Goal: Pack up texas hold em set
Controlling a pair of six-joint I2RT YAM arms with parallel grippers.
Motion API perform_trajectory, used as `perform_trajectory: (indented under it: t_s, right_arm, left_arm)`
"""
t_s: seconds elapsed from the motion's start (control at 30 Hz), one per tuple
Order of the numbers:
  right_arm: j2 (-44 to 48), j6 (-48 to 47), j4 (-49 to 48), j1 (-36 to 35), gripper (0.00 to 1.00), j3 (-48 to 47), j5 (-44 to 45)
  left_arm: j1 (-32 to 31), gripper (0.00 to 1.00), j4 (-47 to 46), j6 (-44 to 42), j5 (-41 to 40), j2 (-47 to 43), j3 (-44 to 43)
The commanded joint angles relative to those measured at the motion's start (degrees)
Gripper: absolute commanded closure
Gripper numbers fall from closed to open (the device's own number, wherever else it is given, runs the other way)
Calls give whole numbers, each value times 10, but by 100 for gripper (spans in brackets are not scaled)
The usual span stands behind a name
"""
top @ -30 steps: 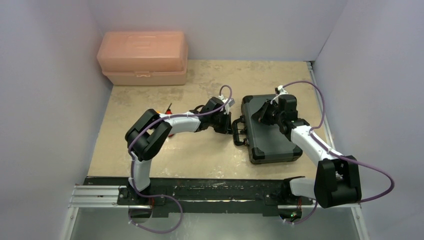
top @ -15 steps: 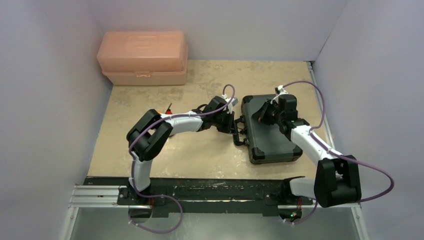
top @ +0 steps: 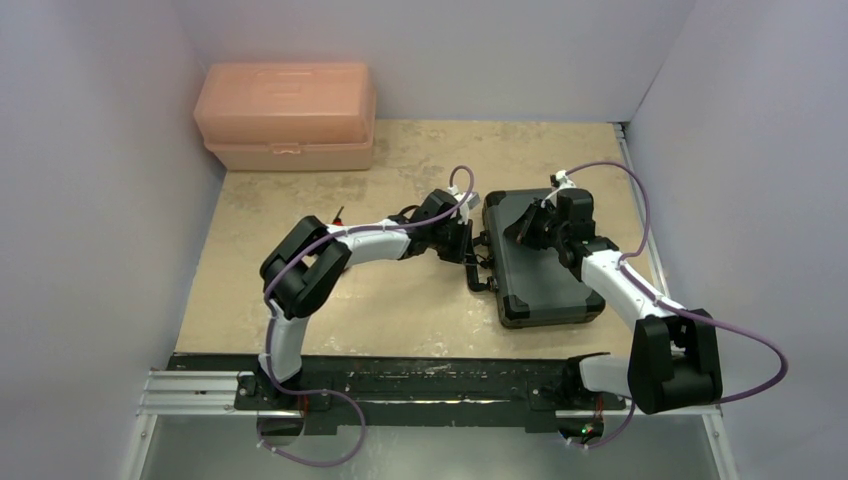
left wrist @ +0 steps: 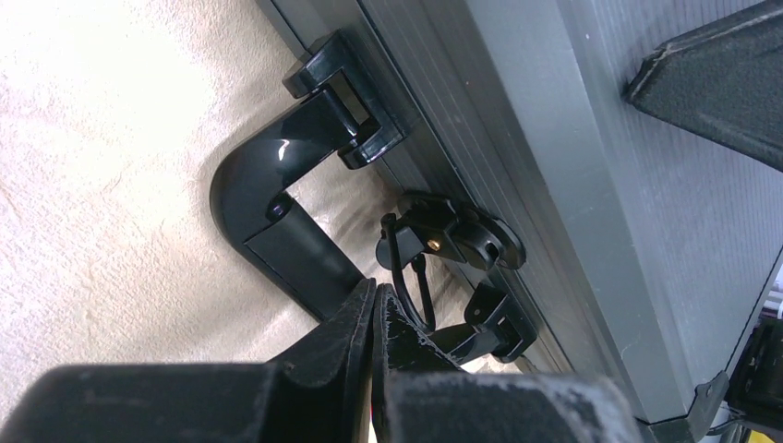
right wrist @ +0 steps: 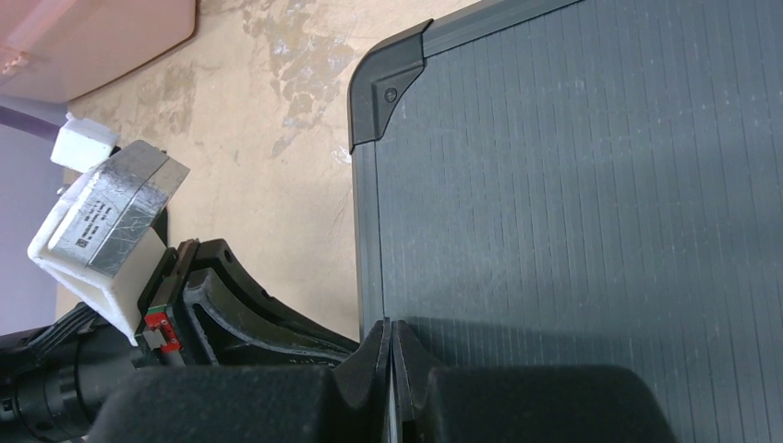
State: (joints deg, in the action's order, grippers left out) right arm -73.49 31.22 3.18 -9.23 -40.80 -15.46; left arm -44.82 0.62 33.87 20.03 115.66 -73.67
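We look down on a mottled beige tabletop (top: 400,310), evenly lit, with plain pale walls (top: 90,200) on three sides and a peach toolbox (top: 286,115) in its far-left corner.

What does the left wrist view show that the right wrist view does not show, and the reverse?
Only the left wrist view: the handle and a latch on the side of the black case, with the shut left pincer close to them. Only the right wrist view: the ribbed lid corner, the peach toolbox, the left arm's wrist and the shut right pincer at the lid. Both: the black case and the beige table.
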Motion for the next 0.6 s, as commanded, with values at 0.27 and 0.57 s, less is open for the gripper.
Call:
perform_trajectory:
  t_s: [0.27, 0.57]
  right_arm:
    - [-38, -19, 114, 0, 95, 35, 55]
    - [-38, -19, 112, 0, 96, 37, 55]
  left_arm:
    - [-9, 100, -15, 8, 19, 16, -39]
    - [-15, 100, -9, 8, 22, 17, -54]
